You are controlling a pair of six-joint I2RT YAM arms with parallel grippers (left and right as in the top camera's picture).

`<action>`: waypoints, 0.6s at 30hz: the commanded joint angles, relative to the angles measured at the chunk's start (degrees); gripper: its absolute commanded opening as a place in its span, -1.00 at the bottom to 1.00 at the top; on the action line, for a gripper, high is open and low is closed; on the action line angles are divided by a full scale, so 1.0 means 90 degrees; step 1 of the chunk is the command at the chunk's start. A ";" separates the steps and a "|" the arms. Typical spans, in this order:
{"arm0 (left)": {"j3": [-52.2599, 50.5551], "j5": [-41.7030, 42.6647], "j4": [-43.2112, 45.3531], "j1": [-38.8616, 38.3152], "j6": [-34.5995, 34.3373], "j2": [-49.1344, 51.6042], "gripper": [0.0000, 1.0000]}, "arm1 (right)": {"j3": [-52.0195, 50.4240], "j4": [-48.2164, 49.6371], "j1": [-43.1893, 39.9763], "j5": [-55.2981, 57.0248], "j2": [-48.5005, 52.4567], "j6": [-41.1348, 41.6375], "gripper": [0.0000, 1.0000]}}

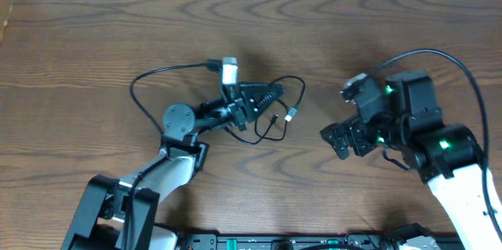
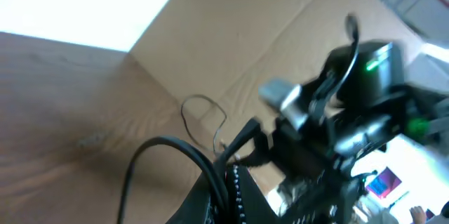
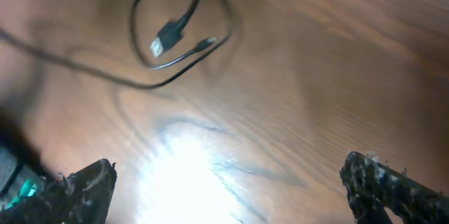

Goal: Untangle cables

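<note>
Parting the cables (image 3: 167, 40) is best done with the closed left end effector (image 1: 267, 95) anchoring and the spread right end effector (image 3: 231, 180) lowered over one strand.

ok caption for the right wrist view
Right gripper open over brown wooden table, thin black looped cable with plugs hanging ahead

There is one desk (image 1: 78, 30) and above it one thin black cable (image 3: 133, 20) that can be counted for certain, with two end plugs: one larger plug (image 3: 166, 39) and one smaller plug (image 3: 207, 41). Two robot arms, the left arm (image 1: 176, 121) and the right arm (image 1: 443, 148), each carry one pair of jaws. Two thicker black wires show, the left wire (image 1: 145, 81) and the right wire (image 1: 473, 85).
</note>
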 commanded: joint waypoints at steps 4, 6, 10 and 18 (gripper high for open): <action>0.0049 0.0250 0.0100 0.0386 -0.0549 -0.0602 -0.85 | -0.0126 0.0559 0.0236 -0.1547 0.0483 -0.1583 0.99; 0.0051 0.0248 0.0100 0.0432 -0.0617 -0.0804 -0.85 | -0.0253 0.0954 0.0304 -0.1712 0.0576 -0.1751 0.99; 0.0051 0.0248 0.0095 0.0459 -0.0809 -0.1158 -0.85 | -0.0656 0.1885 0.0430 -0.2251 0.0714 -0.1957 0.99; 0.0051 0.0223 0.0097 0.0459 -0.1039 -0.1562 -0.85 | -0.1608 0.3861 0.0882 -0.2667 0.1044 -0.1734 0.98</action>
